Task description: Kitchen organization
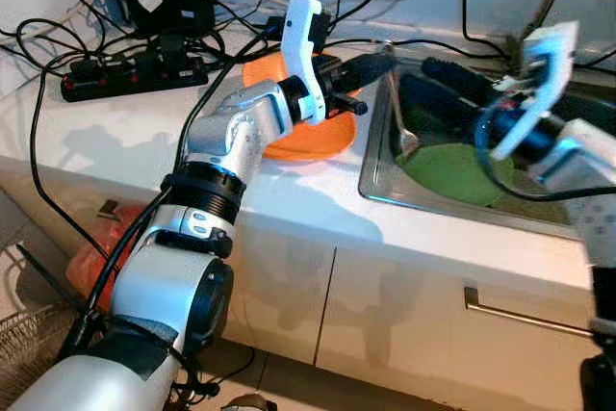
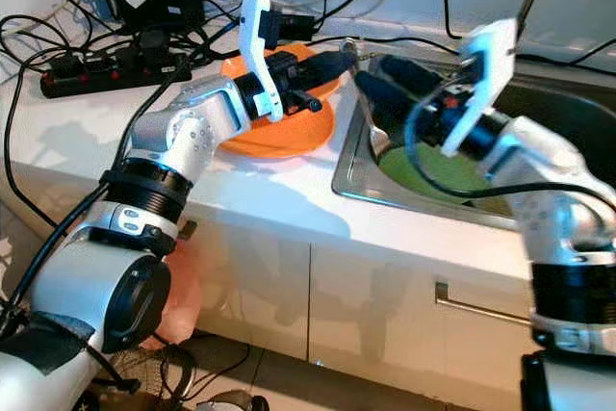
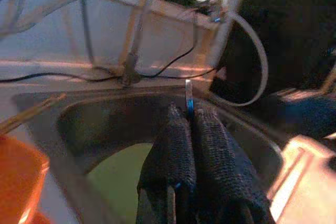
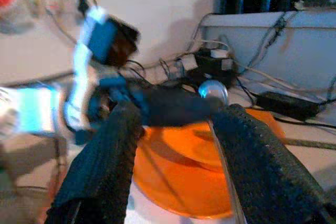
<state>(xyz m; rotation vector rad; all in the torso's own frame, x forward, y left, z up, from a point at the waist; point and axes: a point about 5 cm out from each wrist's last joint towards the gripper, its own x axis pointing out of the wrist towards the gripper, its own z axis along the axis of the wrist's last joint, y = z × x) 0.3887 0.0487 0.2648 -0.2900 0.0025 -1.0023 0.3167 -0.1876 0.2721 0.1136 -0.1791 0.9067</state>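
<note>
Spoon (image 1: 397, 103) is hanging bowl-down over the sink's (image 1: 377, 190) left edge, its handle pinched in the left hand (image 1: 380, 63), fingers together, probably for handover. Right hand (image 1: 433, 84) is waiting just beside it, fingers apart, above the green plate (image 1: 452, 172).

Cables (image 1: 58, 36) cluttering counter behind plate (image 1: 308, 137)

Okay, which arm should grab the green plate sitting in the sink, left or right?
Right, probably. The right gripper hangs open over the sink, well above the green plate. The left gripper is at the sink's edge but shut on a spoon, so it isn't free.
</note>
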